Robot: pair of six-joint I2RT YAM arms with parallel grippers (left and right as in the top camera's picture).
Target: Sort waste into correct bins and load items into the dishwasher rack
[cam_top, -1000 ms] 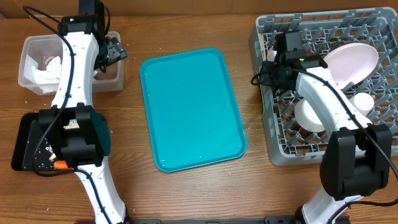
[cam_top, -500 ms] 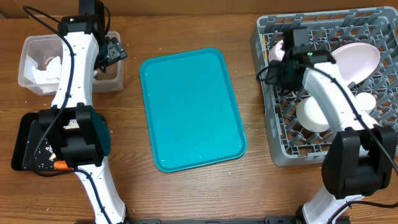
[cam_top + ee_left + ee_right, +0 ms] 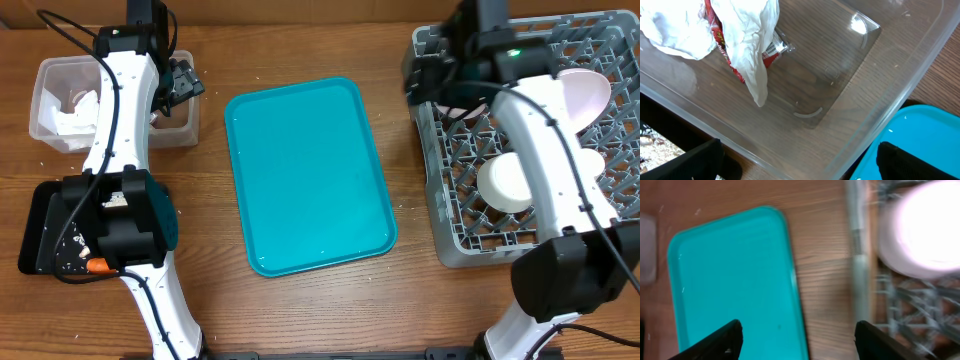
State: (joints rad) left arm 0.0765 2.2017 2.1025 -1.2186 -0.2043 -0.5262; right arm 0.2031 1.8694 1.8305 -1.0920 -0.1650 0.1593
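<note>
My left gripper hangs open and empty over the clear tub, its dark fingers wide apart. Crumpled white napkins and a red foil wrapper lie in that tub. The black tray holds pale crumbs and an orange carrot. My right gripper is open and empty above the back-left corner of the grey dishwasher rack. A blurred white bowl sits in the rack just beside it. The pinkish plate and another white bowl stand in the rack.
A flat teal tray lies bare in the middle of the wooden table, between the bins and the rack. In the right wrist view the teal tray and the rack's wall flank a strip of table.
My right gripper has opened and risen, moving toward the rack's back-left corner, leaving a white bowl in the rack. The left arm has not moved.
</note>
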